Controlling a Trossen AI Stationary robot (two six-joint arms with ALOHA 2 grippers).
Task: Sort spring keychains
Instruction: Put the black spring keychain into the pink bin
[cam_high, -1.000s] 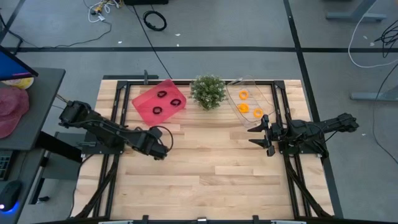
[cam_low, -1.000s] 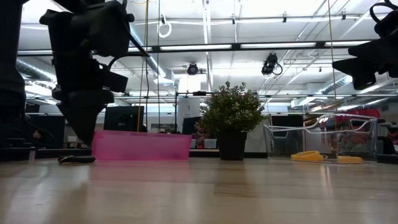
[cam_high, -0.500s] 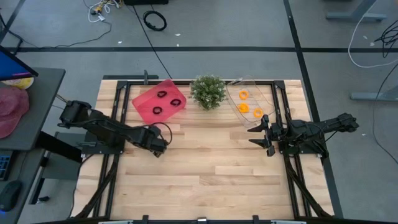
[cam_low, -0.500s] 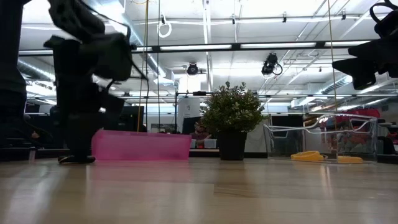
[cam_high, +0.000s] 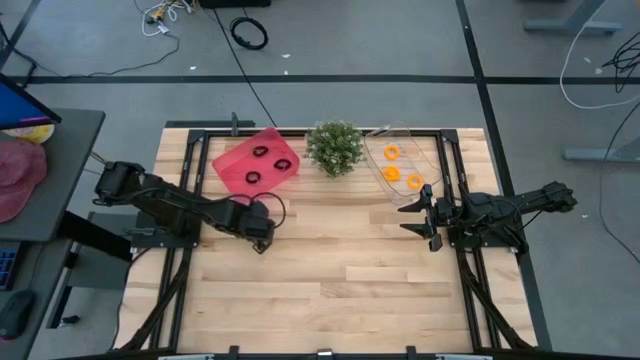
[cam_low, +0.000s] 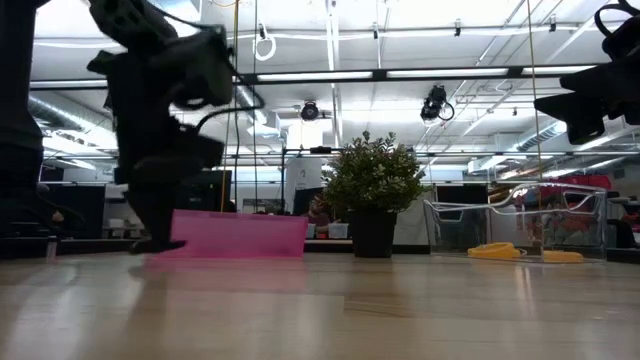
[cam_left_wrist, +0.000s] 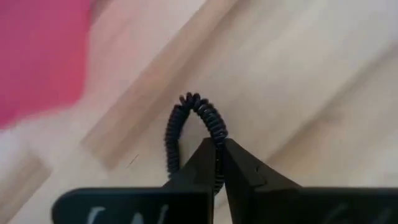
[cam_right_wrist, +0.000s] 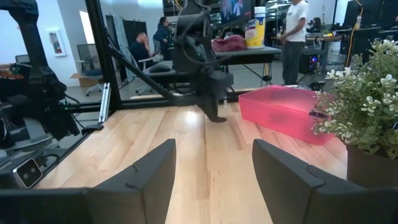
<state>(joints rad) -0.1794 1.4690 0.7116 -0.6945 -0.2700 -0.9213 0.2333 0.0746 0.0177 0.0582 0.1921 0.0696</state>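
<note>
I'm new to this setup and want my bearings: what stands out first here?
The pink tray at the table's back left holds black keychains, and the clear tray at back right holds orange ones, with a potted plant between them. The left tool is shut on a black spring keychain just in front of the pink tray.

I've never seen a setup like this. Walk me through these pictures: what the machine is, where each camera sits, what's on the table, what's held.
Two dark robot arms work at a wooden table. One camera looks down from above, one sits at table height, and one rides each wrist. The pink tray holds black spring keychains; the clear tray holds orange spring keychains; a potted plant stands between them. The left tool pinches a black spring keychain near the pink tray. The right tool waits open at the table's right edge.
</note>
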